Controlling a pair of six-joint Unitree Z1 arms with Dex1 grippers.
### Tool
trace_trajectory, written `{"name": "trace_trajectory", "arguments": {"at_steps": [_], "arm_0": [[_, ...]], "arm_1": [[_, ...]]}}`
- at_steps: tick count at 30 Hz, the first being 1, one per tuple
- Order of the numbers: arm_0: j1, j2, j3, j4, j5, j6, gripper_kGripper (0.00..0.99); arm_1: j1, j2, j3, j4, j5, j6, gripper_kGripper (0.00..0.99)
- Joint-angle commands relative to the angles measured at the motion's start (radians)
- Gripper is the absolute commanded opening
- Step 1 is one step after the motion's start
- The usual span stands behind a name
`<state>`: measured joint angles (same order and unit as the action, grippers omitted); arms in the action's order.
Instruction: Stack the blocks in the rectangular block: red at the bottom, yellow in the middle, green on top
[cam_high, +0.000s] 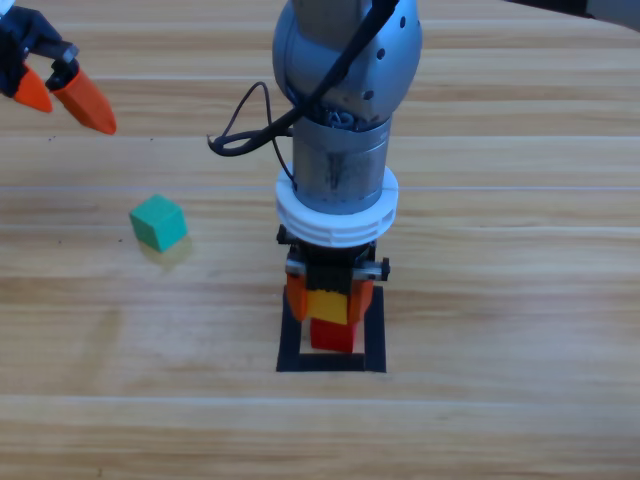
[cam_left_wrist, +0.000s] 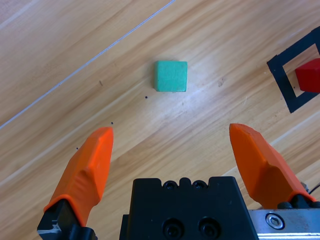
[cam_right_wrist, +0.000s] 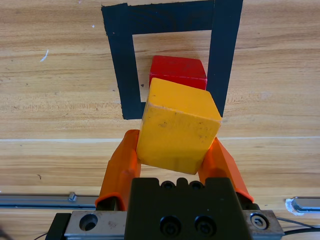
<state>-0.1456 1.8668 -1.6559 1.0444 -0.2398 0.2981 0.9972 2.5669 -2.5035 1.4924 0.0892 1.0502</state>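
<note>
From above, the rectangular block (cam_high: 331, 362) holds the red cube (cam_high: 331, 337); my right gripper (cam_high: 325, 300) hangs over it clamping the yellow cube (cam_high: 326, 303). The green cube (cam_high: 158, 222) lies well left. At my left wrist, my left gripper (cam_left_wrist: 175, 145) gapes, empty. At my right wrist, yellow sits tilted above red

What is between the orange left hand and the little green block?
Nothing. In the left wrist view only bare wooden table lies between the open left hand and the small teal-green cube.
</note>
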Motion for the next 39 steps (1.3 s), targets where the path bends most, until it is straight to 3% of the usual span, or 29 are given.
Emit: {"name": "trace_trajectory", "arguments": {"at_steps": [1, 6, 9, 11, 13, 15, 22, 30, 36, 39], "arm_0": [[-0.016, 0.037, 0.028, -0.01, 0.008, -0.008, 0.99], [-0.016, 0.038, 0.027, -0.01, 0.008, -0.008, 0.99], [-0.016, 0.043, 0.025, -0.01, 0.01, -0.008, 0.99], [-0.016, 0.048, 0.022, -0.01, 0.01, -0.008, 0.99], [-0.016, 0.051, 0.022, -0.01, 0.01, -0.008, 0.99], [-0.016, 0.051, 0.021, -0.01, 0.01, -0.008, 0.99], [-0.017, 0.055, 0.008, -0.01, 0.033, -0.028, 0.99], [-0.058, 0.123, -0.056, -0.01, 0.09, -0.085, 0.99], [-0.186, 0.27, -0.11, -0.027, 0.246, -0.186, 0.99], [-0.229, 0.35, -0.127, -0.035, 0.294, -0.226, 0.988]], "arm_1": [[0.023, 0.078, 0.02, 0.009, -0.008, -0.009, 0.281], [0.021, 0.078, 0.02, 0.009, -0.008, -0.009, 0.282], [0.021, 0.082, 0.02, 0.009, -0.008, -0.009, 0.41], [0.02, 0.087, 0.02, 0.008, -0.008, -0.01, 0.551], [0.015, 0.09, 0.022, 0.009, -0.008, -0.021, 0.844], [0.014, 0.087, 0.029, 0.008, -0.011, -0.021, 0.982], [0.014, -0.03, 0.049, 0.009, -0.075, -0.052, 0.99], [0.014, -0.363, 0.054, 0.008, -0.19, -0.222, 0.99], [0.014, -0.413, 0.117, 0.008, -0.239, -0.452, 0.99], [0.014, -0.421, 0.203, -0.003, -0.302, -0.546, 0.99]]}}
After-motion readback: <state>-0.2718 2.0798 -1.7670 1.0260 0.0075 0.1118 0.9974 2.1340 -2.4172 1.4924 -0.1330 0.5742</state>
